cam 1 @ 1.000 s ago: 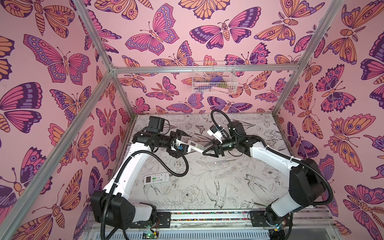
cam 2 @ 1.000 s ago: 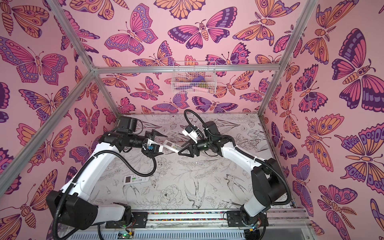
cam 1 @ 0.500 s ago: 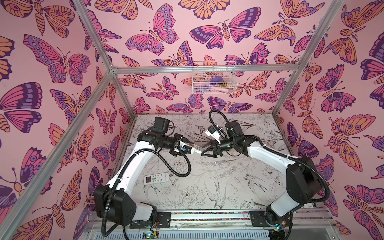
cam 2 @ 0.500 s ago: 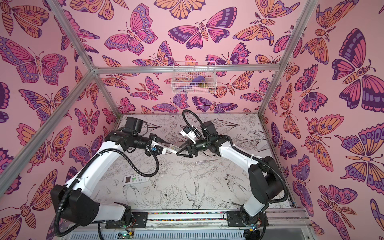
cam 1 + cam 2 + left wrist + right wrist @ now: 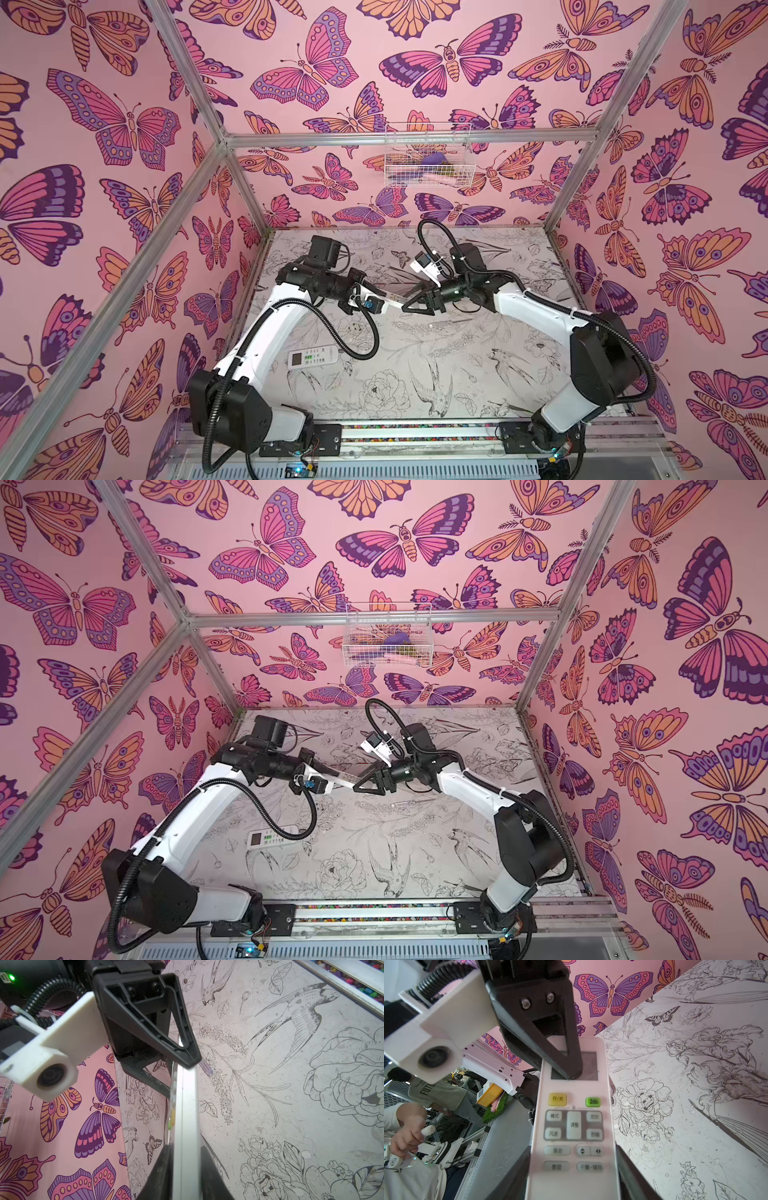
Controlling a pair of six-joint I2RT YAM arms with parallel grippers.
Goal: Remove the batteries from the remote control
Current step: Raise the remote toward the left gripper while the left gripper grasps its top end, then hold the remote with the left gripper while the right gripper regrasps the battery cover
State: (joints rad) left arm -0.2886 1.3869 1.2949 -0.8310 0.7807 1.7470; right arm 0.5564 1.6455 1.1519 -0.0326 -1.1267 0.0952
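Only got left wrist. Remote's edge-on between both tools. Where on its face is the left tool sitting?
Observer: Right wrist view shows the button face of the held remote; one finger of the left tool lies over the screen.
Operator: Which end has the right tool?
Observer: The end away from the screen; the right tool clamps the long edges beside the lowest buttons.
Operator: Anything else lying around?
Observer: A second remote lies face up beside the left arm, in both top views.

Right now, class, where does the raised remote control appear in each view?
Both top views: remote control mid-air, centre, between left claw and right claw.
Left wrist: edge-on, reaching to the right claw.
Right wrist: button face showing.
Shared landmark: flower-printed table.
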